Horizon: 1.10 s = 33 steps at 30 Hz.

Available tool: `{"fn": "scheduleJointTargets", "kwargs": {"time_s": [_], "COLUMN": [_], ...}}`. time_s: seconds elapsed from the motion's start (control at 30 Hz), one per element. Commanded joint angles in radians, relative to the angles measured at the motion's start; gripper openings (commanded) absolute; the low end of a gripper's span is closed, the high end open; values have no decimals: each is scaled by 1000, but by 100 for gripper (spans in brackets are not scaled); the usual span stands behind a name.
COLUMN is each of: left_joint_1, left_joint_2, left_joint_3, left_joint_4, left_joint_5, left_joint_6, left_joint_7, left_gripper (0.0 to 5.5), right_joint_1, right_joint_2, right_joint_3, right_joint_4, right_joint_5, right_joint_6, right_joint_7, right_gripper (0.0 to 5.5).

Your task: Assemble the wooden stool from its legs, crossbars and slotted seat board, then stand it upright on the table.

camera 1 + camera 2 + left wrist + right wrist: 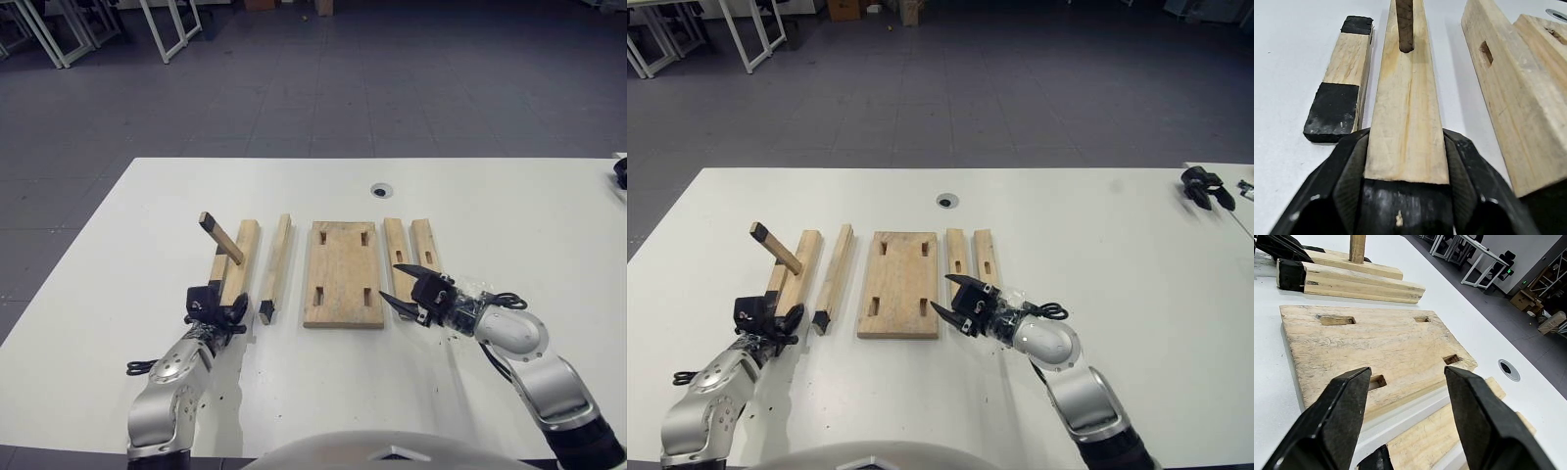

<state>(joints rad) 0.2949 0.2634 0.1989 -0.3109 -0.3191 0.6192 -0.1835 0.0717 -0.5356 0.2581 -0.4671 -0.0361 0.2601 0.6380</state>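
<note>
- While both grippers wait at the near side of the seat board (343,276), the left gripper (217,307) sits well off the board's near left corner. Its fingers are clamped snugly on the near end of a leg (1405,98).
- Just off the seat board's near right corner, the right gripper (390,282) is partly open and holds nothing. Its fingertips point toward the board's right edge.
- The held leg runs lengthwise away from the robot, roughly parallel to the seat board's long sides. 1 crossbar (220,236) stands tilted out of it, left of the board's far half.
- Between that leg and the seat board's left edge lies 1 loose leg (278,257), also parallel, with its black cap toward the robot.
- Just right of the seat board, 2 bars (395,245) (425,242) lie side by side along nearly its whole length, long axes pointing away.
- The right arm is judged nearer to those bars, which lie beneath its open fingers.
- The seat board lies flat on the table (509,215) with its 4 slots facing up, unfilled.
</note>
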Motion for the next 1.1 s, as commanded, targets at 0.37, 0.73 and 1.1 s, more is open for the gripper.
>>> {"fn": "scheduleJointTargets", "kwargs": {"time_s": [0.37, 0.73, 1.1], "left_joint_1": [-332, -363, -345], "left_joint_2": [-31, 108, 201], "left_joint_3": [128, 33, 9], "left_joint_4": [-218, -211, -187], "left_joint_5": [-524, -1144, -1210], "left_joint_6": [112, 394, 365], "left_joint_7": [-70, -159, -167], "left_gripper": [203, 203, 203], "right_joint_1": [-280, -669, -680], "right_joint_2": [260, 332, 237], "right_joint_3": [-294, -579, -521], "right_joint_4": [10, 342, 341], "right_joint_5": [574, 1284, 1385], "right_joint_6": [632, 1122, 1126], "right_joint_7": [-77, -157, -72], "right_gripper": [385, 454, 332]}}
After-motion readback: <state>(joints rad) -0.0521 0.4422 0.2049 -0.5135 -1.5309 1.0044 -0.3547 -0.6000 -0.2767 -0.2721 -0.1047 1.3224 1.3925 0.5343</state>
